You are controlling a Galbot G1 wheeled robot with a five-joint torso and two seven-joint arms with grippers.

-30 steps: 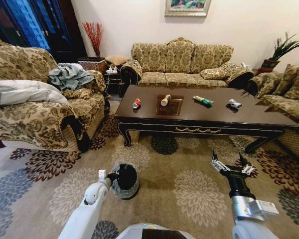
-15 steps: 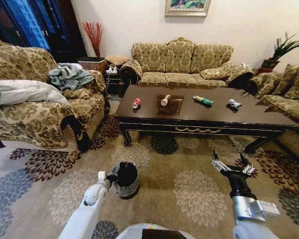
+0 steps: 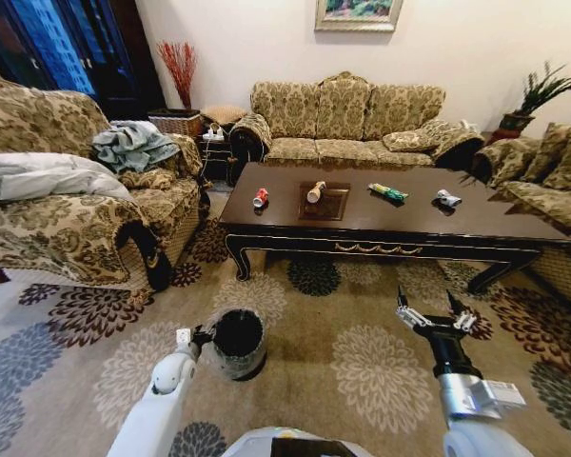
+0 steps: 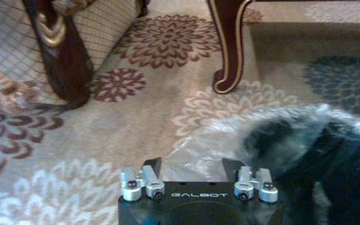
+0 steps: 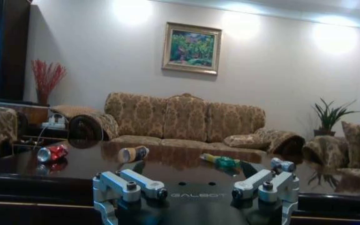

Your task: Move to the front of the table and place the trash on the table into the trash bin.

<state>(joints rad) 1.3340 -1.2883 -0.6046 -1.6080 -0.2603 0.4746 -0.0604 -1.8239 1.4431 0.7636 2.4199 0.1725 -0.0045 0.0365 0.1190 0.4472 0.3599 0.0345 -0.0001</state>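
table (image 3: 381, 221): stands ahead of the robot, in front of the sofa (image 3: 347, 119), across a stretch of patterned carpet (image 3: 362, 352); the approach does not look finished, so a good stop, in my judgement, is square to the long front edge with all four items within reach.
trash bin (image 3: 238, 343): black, with a grey bag liner, on the carpet between the robot and the table's left end; what i can see of its inside is dark and looks empty, though i cannot see the bottom. it should stay within the arms' reach.
left gripper (image 3: 192, 335): low, just beside the bin's rim; in its wrist view the bag lies right ahead of it, and its fingers are partly open, though i cannot tell whether they are moving.
right gripper (image 3: 431, 318): raised toward the table, fingers spread wide, holding nothing.
trash, all lying on the tabletop in a row:
green-yellow packet (image 3: 388, 192): right of centre.
tan bottle (image 3: 316, 191): lying on the inlaid centre panel.
red can (image 3: 261, 197): toward the left end.
silver-white wrapper (image 3: 447, 199): farthest right.
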